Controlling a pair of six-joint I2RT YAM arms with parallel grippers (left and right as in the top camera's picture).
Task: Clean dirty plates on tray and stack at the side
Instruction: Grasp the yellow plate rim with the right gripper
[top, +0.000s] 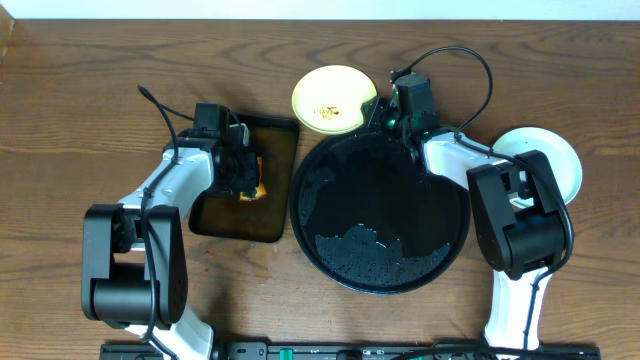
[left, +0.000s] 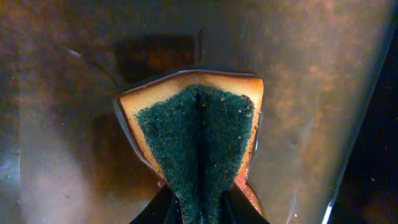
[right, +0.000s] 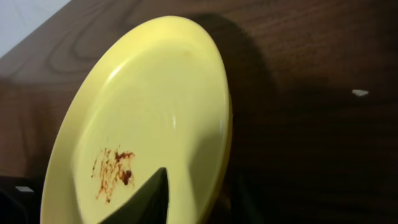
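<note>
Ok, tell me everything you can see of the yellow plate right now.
The yellow plate is small, round and shallow, smooth and glossy, with a brown-red smear on its upper face. It is face up just beyond the far rim of the black tray, over the wooden table. The right gripper pinches its rim, one finger on top, one underneath.

White plate (top: 555, 142) partly under right arm (top: 520, 225)

Nothing legible in any view - the yellow plate (right: 155, 112), the black tray (top: 400, 190) and the sponge (left: 196, 130) carry no readable text, label, brand or number.
</note>
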